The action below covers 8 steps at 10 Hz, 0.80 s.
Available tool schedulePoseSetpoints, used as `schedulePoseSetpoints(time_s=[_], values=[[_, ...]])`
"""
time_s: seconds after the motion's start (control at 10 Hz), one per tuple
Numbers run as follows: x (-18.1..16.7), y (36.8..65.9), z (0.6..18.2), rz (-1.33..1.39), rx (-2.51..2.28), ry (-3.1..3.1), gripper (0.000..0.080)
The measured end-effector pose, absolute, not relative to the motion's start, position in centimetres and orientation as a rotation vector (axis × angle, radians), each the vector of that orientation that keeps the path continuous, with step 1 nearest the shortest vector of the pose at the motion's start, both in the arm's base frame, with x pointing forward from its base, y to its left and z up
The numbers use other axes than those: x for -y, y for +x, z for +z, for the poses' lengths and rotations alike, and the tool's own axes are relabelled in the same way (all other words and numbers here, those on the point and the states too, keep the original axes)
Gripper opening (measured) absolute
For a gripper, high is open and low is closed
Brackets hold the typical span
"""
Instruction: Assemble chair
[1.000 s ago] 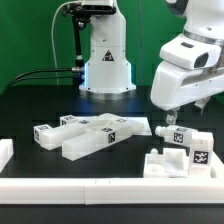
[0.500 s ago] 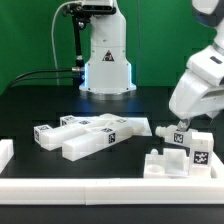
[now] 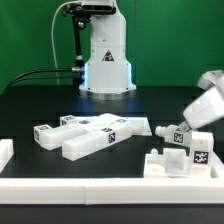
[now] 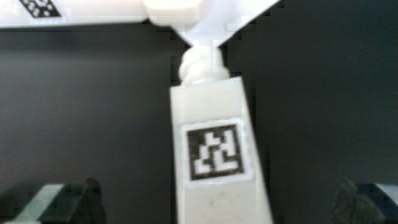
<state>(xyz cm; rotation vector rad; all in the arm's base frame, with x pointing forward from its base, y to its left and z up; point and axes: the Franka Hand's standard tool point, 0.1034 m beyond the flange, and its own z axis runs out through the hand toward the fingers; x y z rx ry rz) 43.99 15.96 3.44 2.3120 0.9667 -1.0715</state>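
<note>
Chair parts (image 3: 92,135) lie flat mid-table, long axes across the exterior view; bare table (image 3: 40,100) behind, to the far edge. Tagged leg (image 3: 176,135) and notched block (image 3: 185,162) sit near the front rail (image 3: 100,190), exterior view's right. Gripper (image 4: 214,205) over the leg, fingers spread, empty.

bare table (image 3: 40,100) behind crowded white parts (image 3: 95,135)

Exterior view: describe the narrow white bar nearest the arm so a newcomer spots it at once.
On the black table, find the arm at the exterior view's right. Beside it lies the narrow bar, far slimmer than the blocky part nearby.
</note>
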Motion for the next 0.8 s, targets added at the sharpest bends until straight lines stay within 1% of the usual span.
schedulePoseSetpoints(time_s=[0.1,0.4,0.6,0.8], values=[[-15.5,44.2,3.4,-1.143,-0.905,2.260,0.0649],[-15.1,44.3,3.0,-1.141,-0.848,2.273,0.0649],[-14.9,43.7,1.6,-1.152,-0.776,2.278,0.0649],[-15.1,43.2,1.1,-1.140,-0.706,2.289,0.0649]])
